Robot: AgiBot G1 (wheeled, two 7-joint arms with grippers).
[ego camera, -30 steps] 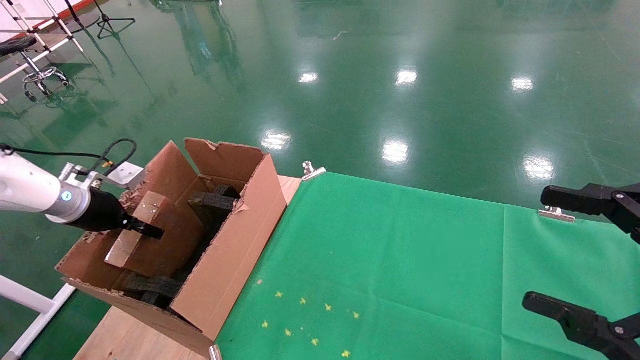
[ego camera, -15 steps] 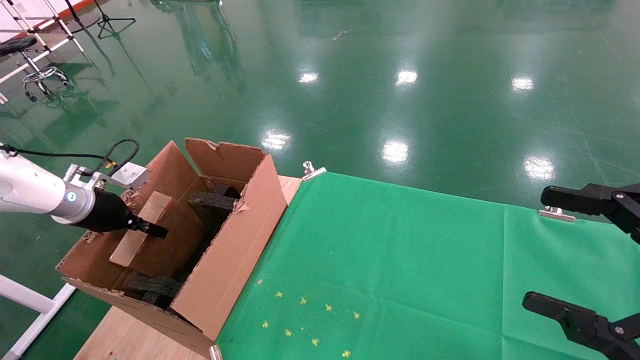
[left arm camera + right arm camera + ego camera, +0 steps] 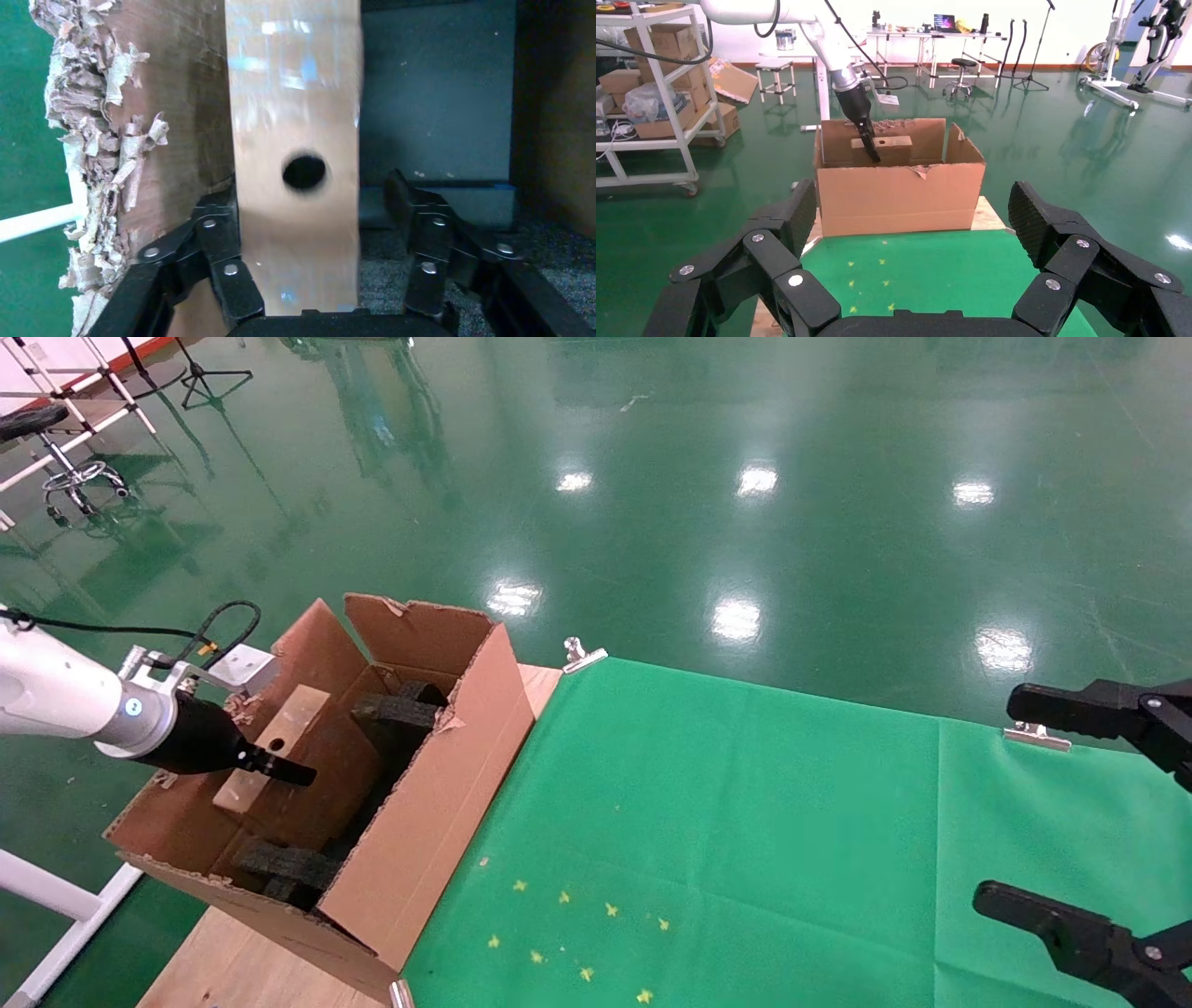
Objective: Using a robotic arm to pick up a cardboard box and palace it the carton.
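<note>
The small sealed brown cardboard box (image 3: pixel 279 747) with glossy taped faces sits at the left of the head view, inside the large brown corrugated carton (image 3: pixel 419 822) with ragged torn flaps, tilted and resting against black foam pieces (image 3: pixel 396 714).

In the left wrist view we see the box (image 3: pixel 299 175) between the left gripper (image 3: pixel 316 267): one finger (image 3: pixel 218 260) touches its side, the other stands apart with a gap, so the grasp reads as released or nearly so.

The white robotic arm (image 3: pixel 56 696) reaches in over the carton's torn left flap (image 3: pixel 98 140).

Risks, as we judge them: the box rests crooked on the foam, so it could tip or wedge once let go; pulling out, the touching finger could drag it, or the wrist could snag the ragged flap and shift the carton on the wooden table (image 3: pixel 242 966).

The right gripper (image 3: pixel 912 281) is parked at the right edge of the head view, fingers spread, over the green cloth (image 3: pixel 745 822).
</note>
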